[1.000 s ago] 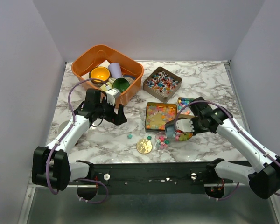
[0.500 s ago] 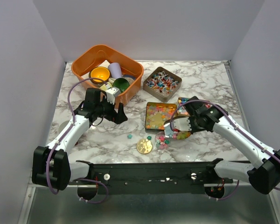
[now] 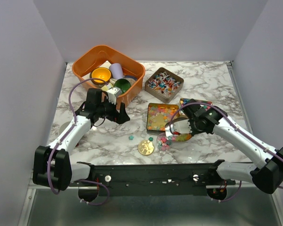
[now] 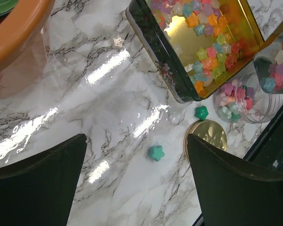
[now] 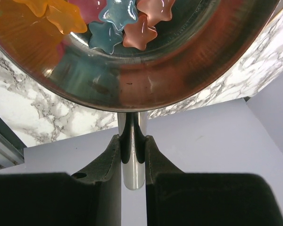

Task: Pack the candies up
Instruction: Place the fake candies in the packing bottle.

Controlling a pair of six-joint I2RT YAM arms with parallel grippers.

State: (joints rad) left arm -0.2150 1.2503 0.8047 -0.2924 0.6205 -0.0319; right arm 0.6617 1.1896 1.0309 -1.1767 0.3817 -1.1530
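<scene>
R arm has risen slightly w/ its metal scoop point(image 5: 151, 75), still beside the gold tin point(image 3: 161, 117) mid-counter; L arm hasn't budged. Jaws of the right gripper point(image 3: 187, 126) are clamped on the scoop's handle, w/ a few star candies point(image 5: 132, 28) lying in its bowl. More candies fill the gold tin, the clear jar point(image 3: 164, 140) by the near edge of the counter point(image 3: 212, 80), and the brown tin point(image 3: 164, 84) twd the far edge. Two loose stars point(image 4: 156, 152) sit near the gold disc point(image 3: 145, 147). Jaws of the left gripper point(image 3: 119, 116) are wide apart, holding nothing, near the orange bin point(image 3: 85, 63) at the far-left corner.
</scene>
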